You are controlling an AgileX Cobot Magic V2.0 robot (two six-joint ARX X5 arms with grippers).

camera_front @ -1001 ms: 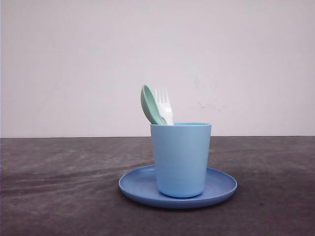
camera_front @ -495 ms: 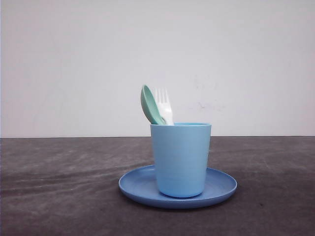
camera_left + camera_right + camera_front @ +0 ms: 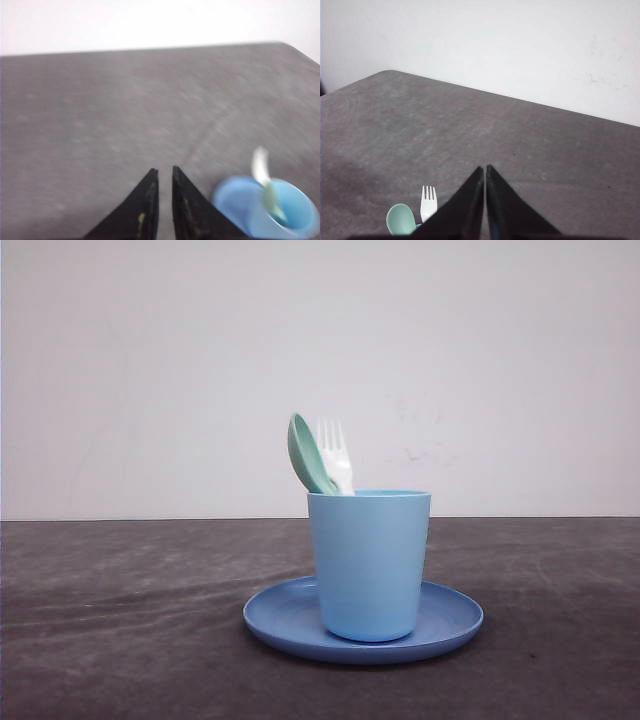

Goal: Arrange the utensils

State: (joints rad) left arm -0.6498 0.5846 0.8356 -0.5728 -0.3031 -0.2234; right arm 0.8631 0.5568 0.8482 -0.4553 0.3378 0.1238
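Fork (image 3: 333, 454) and spoon (image 3: 307, 455) stand together in the cup (image 3: 369, 565), heads up, leaning toward the cup's left side as the front view shows it. The white fork is just beside the mint-green spoon and seems to touch it, with the spoon's bowl on the left and the fork's tines pointing up. The cup stands upright on the plate (image 3: 450, 620), about at its middle, and the plate lies on the dark grey table (image 3: 120, 620), near the middle between the left and right edges. In the left wrist view the left gripper (image 3: 164, 171) hangs above bare table with its two black fingers nearly together, only a thin gap between the tips, and nothing is between them; cup (image 3: 295, 217), plate (image 3: 230, 197) and a blurred utensil handle are near it. In the right wrist view the right gripper (image 3: 485, 169) has its tips pressed together, holding nothing, and the fork (image 3: 428, 202) and the spoon (image 3: 401, 219) show just beside its fingers, lower than them. Both grippers are apart from the utensils.
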